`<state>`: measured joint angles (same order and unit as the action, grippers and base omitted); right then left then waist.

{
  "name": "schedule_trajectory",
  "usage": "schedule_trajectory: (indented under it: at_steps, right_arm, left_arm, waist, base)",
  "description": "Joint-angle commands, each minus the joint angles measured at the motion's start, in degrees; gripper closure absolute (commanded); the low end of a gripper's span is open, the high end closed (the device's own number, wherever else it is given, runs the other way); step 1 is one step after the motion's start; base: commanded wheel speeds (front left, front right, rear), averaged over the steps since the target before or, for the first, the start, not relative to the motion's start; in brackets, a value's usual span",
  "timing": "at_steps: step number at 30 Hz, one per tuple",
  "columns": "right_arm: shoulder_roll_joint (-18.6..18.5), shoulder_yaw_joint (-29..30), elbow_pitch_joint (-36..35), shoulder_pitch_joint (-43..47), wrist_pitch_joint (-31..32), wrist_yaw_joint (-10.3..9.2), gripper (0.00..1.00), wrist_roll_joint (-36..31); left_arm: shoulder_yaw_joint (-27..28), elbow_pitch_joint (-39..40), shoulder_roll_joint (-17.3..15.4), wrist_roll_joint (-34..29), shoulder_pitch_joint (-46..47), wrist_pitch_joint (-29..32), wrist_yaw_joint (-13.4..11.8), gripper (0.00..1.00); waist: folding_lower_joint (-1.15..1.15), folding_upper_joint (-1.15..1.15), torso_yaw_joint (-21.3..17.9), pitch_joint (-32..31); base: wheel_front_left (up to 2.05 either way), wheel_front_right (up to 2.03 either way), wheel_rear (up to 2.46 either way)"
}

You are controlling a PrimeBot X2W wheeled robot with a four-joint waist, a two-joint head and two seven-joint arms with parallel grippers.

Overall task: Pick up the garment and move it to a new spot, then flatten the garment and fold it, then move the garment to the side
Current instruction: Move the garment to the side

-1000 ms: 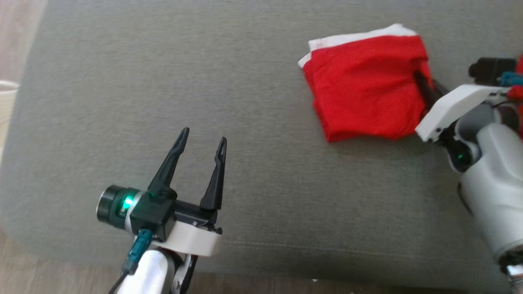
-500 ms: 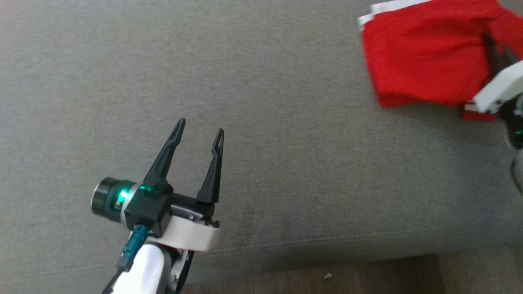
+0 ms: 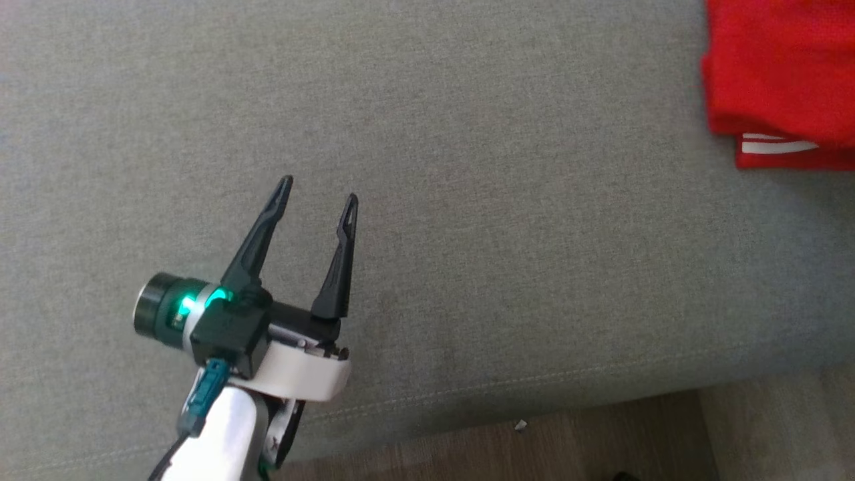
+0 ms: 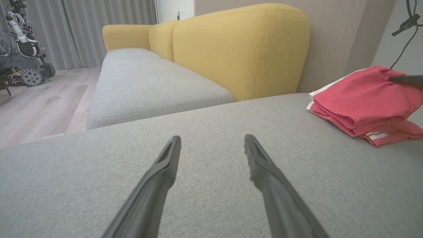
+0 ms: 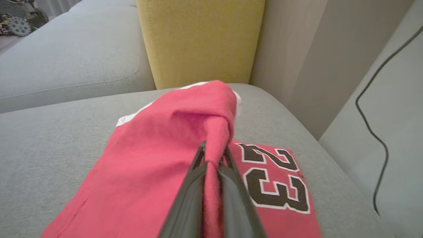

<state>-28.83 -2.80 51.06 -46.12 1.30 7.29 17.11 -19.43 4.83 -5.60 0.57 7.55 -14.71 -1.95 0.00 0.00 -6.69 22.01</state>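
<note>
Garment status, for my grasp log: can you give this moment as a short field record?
garment: red, white trim, black 23, folded on grey cushion
right gripper: jaws shut on a raised fold of the garment
left gripper: jaws open, above bare cushion, apart from garment
behind: yellow backrest

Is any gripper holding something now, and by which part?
The right gripper pinches a raised fold of the red garment. The left gripper is open, empty.
</note>
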Motion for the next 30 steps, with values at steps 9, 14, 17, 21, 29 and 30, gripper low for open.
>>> schedule_trajectory:
  at_steps: [9, 14, 17, 21, 29, 30]
  right_arm:
    - [4.5, 14.9, -12.0, 4.6, 1.7, 0.2, 0.0, -20.7]
    - [11.0, 17.2, -21.8, 8.5, 1.0, 0.2, 0.0, -27.2]
    - [16.3, 13.9, -27.3, 12.6, -1.5, 0.2, 0.0, -27.5]
    - [21.1, 7.0, -29.8, 18.3, -6.8, 0.2, 0.0, -23.4]
    - [24.9, -2.0, -26.5, 27.2, -16.2, 0.2, 0.0, -17.5]
    - [25.2, -2.0, -28.0, 28.3, -16.2, 0.2, 0.0, -16.8]
  left_arm:
    - [1.3, 1.6, -0.7, -0.1, 2.2, -0.3, 0.2, 0.0]
    - [1.4, 1.2, -0.3, 0.2, 1.8, -0.3, -0.3, 0.0]
    - [1.7, 0.7, 0.2, 0.9, 1.2, -0.3, -0.8, 0.0]
    - [2.9, 0.1, 1.1, 2.4, -0.1, -0.3, -1.8, 0.0]
    - [6.6, -2.2, 2.3, 6.0, -4.0, -0.3, -3.6, 0.0]
    - [7.0, -2.1, 2.4, 6.1, -4.5, -0.3, -3.7, 0.0]
  waist:
    - [0.0, 0.0, 1.0, -0.7]
    - [0.0, 0.0, 2.3, -2.7]
    - [0.0, 0.0, 3.7, -4.8]
    - [0.0, 0.0, 6.0, -8.1]
    - [0.0, 0.0, 10.2, -15.3]
    - [0.0, 0.0, 10.7, -16.1]
  base:
    - [0.0, 0.0, 0.0]
    - [0.0, 0.0, 0.0]
    - [0.0, 0.0, 0.0]
    - [0.0, 0.0, 0.0]
    - [0.0, 0.0, 0.0]
    - [0.0, 0.0, 0.0]
